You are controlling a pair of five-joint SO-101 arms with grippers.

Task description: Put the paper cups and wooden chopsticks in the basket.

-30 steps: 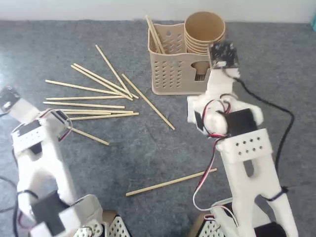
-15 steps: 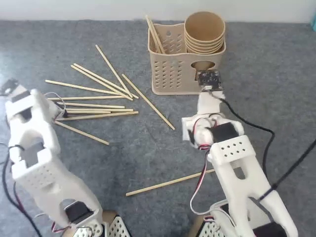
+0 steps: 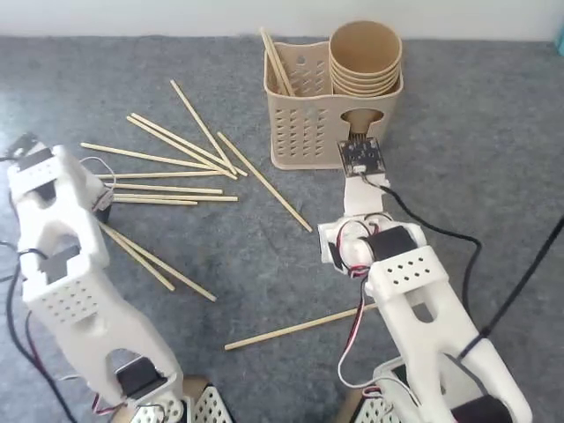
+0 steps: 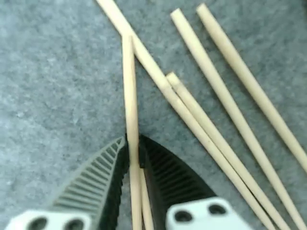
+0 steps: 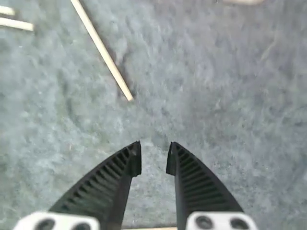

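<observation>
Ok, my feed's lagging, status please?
Left tool shut on chopsticks, loose chopsticks alongside. Right tool open above mat. Cups in basket.

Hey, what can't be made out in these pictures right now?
High view: bottoms of the paper cups, hidden by the basket wall.
Left wrist view: near ends of the chopsticks in the left claw, cut off by the picture's edge.
</observation>
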